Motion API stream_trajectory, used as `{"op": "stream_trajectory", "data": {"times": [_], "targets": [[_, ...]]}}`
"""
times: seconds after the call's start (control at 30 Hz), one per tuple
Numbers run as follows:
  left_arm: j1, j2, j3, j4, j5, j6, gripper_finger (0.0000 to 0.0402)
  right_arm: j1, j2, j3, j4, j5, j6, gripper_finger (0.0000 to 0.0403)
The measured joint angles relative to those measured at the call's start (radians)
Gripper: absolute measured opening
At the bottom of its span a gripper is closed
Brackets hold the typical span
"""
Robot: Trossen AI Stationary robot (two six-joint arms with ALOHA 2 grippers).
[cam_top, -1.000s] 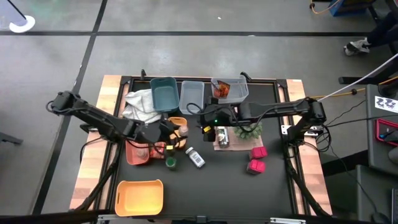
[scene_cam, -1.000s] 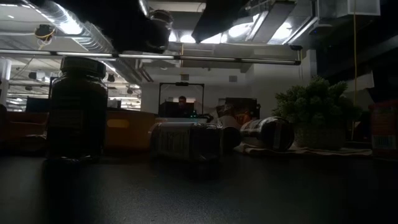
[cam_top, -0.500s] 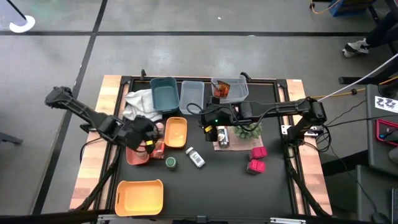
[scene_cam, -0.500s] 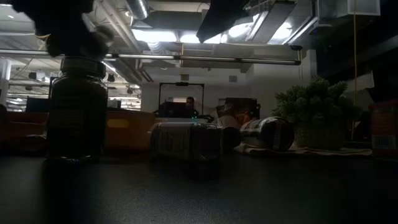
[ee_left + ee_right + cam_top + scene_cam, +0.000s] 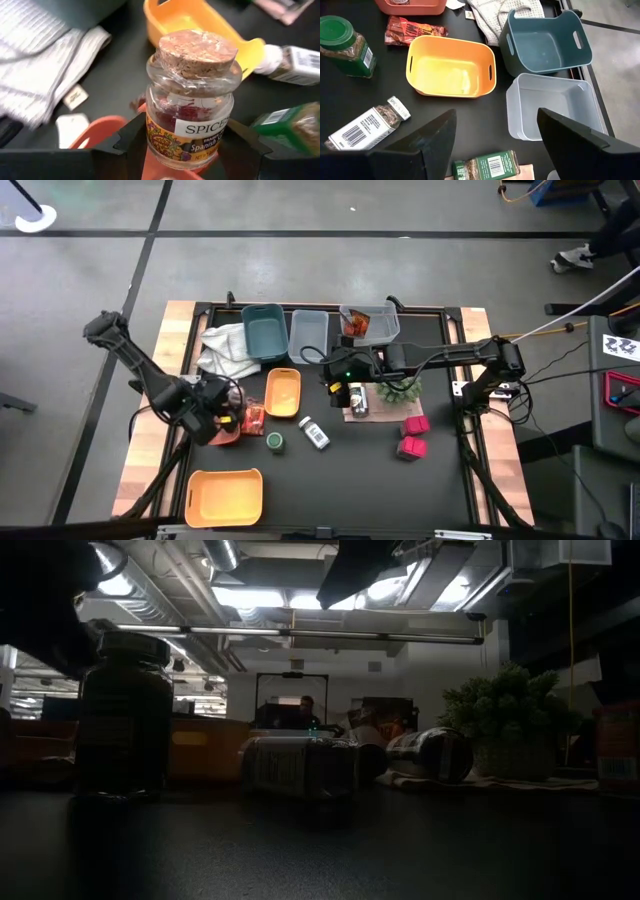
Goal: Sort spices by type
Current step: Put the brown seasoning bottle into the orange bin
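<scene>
On the table's left side, the left gripper (image 5: 182,150) was clamped around a small glass jar (image 5: 190,100) with a cork stopper, its two dark fingers (image 5: 132,137) pressing the jar's lower sides; the label read "SPICE" and "Spanish". In the high view this gripper (image 5: 222,420) hung over the coral tray (image 5: 222,435) near the table's left edge, with a white cloth (image 5: 228,350) just behind it and a large orange bin (image 5: 225,495) at the front. A red-orange packet (image 5: 252,418) lay just beside the coral tray, between it and the small orange bin (image 5: 282,392). In front of that bin stood a green-lidded jar (image 5: 273,442), upright, and near it a white labelled bottle (image 5: 315,433) lay on its side. Behind, a teal bin (image 5: 263,332), a pale blue bin (image 5: 308,335) and a clear bin (image 5: 372,325) stood in a row along the back edge.

Toward the middle, the right gripper (image 5: 492,145) hovered above the table with its jaws spread wide and nothing between them; in the high view it (image 5: 338,390) sat just right of the small orange bin. A green-labelled jar (image 5: 487,166) lay on its side just below it. Farther right stood the spiky green plant (image 5: 400,388), and two magenta boxes (image 5: 412,435) rested near each other toward the table's right side
</scene>
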Motion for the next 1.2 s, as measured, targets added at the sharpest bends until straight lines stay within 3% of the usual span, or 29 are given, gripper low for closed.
{"op": "stream_trajectory", "data": {"times": [0.57,1.2], "targets": [[-0.145,0.216,0.000,-0.124,0.050,-0.426,0.0189,0.000,0.000,0.000,0.000,0.000,0.000,0.0275],[-0.147,0.446,-0.001,-0.164,0.053,-0.733,0.0189,0.000,0.000,-0.001,0.001,-0.001,0.000,0.0275]]}}
